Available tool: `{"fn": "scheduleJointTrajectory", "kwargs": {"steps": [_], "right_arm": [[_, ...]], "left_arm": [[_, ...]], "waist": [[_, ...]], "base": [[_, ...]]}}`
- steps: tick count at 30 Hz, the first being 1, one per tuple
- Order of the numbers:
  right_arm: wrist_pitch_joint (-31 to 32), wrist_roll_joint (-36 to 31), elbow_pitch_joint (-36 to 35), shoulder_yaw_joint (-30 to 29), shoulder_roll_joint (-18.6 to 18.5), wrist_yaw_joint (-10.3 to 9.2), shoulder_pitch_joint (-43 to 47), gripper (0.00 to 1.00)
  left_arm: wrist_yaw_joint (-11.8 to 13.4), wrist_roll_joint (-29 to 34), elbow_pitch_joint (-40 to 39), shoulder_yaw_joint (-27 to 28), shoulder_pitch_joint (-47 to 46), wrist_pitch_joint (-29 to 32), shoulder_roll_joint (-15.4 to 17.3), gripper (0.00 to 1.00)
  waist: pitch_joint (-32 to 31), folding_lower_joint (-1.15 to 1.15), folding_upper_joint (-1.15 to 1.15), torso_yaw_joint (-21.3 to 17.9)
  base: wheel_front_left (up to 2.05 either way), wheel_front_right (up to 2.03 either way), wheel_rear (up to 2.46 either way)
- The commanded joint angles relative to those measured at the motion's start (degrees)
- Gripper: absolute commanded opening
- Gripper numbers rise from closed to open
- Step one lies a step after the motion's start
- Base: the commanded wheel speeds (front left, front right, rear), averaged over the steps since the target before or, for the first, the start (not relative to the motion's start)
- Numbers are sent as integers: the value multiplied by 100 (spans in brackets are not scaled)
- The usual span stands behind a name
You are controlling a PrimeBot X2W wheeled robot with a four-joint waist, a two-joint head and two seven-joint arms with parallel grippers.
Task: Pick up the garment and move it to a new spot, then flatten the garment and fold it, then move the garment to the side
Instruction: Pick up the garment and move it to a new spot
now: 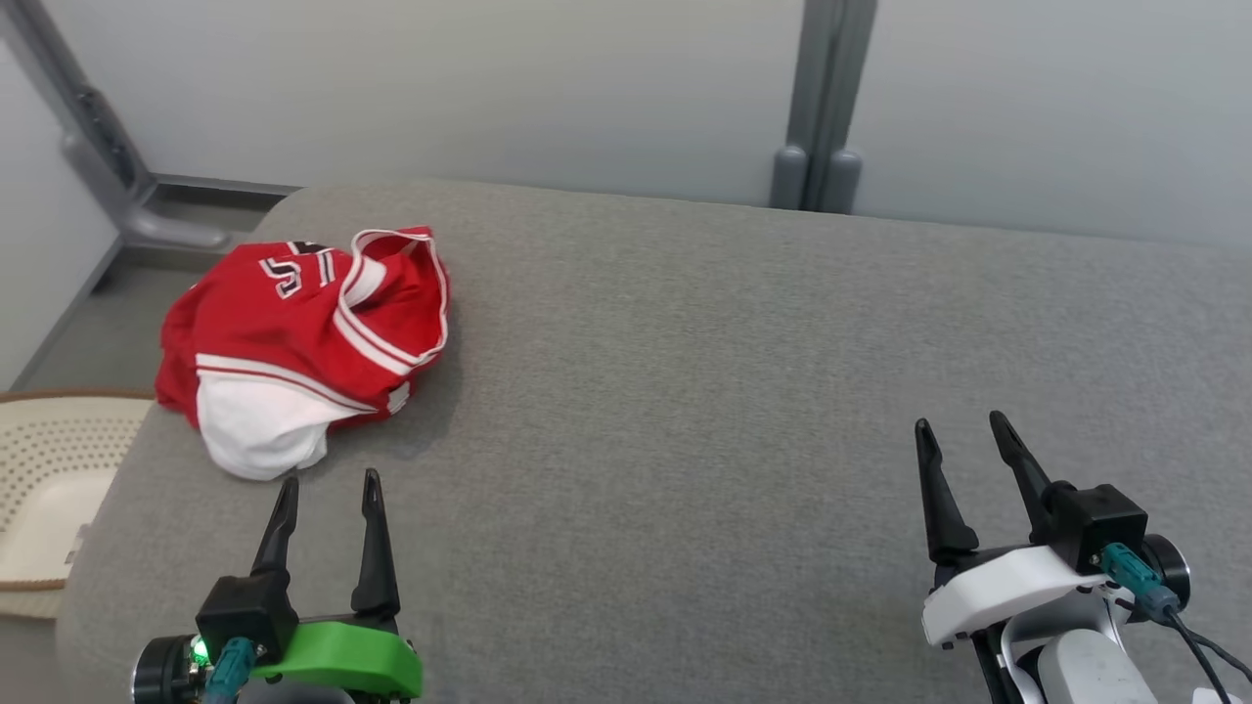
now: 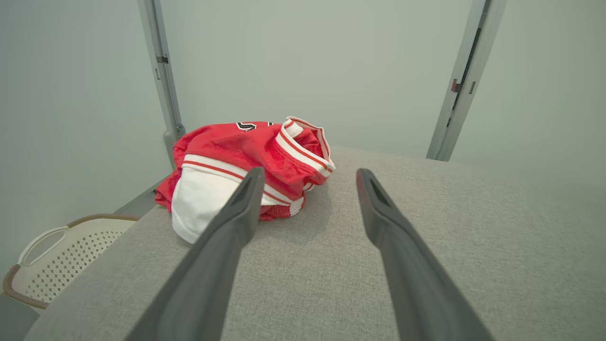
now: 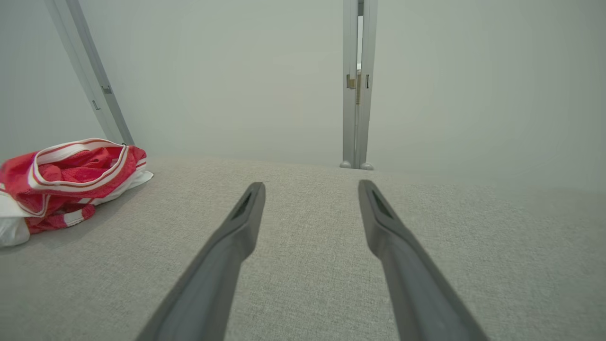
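A crumpled red garment (image 1: 303, 337) with white stripes and a white panel lies bunched at the far left of the grey padded surface (image 1: 685, 391). My left gripper (image 1: 330, 481) stands open just in front of it, nothing between its fingers; in the left wrist view the garment (image 2: 246, 166) sits just beyond that gripper (image 2: 310, 175), toward its left finger. My right gripper (image 1: 963, 425) is open over bare surface at the lower right, far from the cloth. From the right wrist view the garment (image 3: 66, 182) lies off to the left of that gripper (image 3: 311, 185).
A cream perforated basket (image 1: 49, 479) with a brown rim stands on the floor past the surface's left edge, also the basket (image 2: 61, 258) in the left wrist view. Pale wall panels with grey posts (image 1: 822, 108) close off the back. Bare grey surface spreads to the garment's right.
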Motion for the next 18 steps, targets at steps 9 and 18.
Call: {"fn": "scheduleJointTrajectory", "kwargs": {"steps": [9,18], "right_arm": [[-60,150,66,136,-18,0,31,100],[-26,79,126,528,-23,0,-237,100]], "left_arm": [[126,-68,-171,40,219,121,127,100],[300,-161,-427,257,408,75,161,100]], "waist": [[-75,0,0,1433],[126,0,0,1661]], "base": [[0,0,0],[0,0,0]]}}
